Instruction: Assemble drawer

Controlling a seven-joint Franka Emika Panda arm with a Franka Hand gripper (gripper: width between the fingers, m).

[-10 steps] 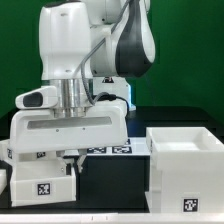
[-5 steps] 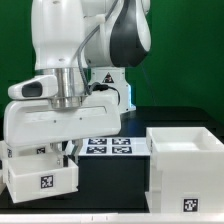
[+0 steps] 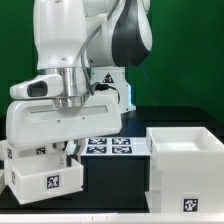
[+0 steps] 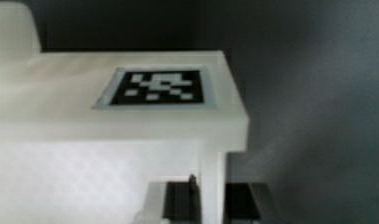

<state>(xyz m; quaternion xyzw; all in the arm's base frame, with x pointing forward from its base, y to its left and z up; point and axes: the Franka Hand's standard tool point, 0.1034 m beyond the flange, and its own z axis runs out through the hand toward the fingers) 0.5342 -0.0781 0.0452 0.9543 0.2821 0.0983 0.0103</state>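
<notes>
The gripper is hanging low at the exterior view's left, and it is pinching one thin wall of a small drawer box. In the wrist view, the two dark fingers are sitting one on each side of that white wall, so the gripper is looking closed on the box (the picture is blurry there, so the squeeze may be only light). Grabbing a thin wall is making sense, because the whole box is too wide to fit between the fingers. The box is showing its black-and-white tag toward the camera. The big housing is standing at the exterior view's right, well apart from the box. The marker board is lying flat between them, a bit farther back. I am guessing the arm is holding the box this way so it can carry it across to the housing and push it in straight.
</notes>
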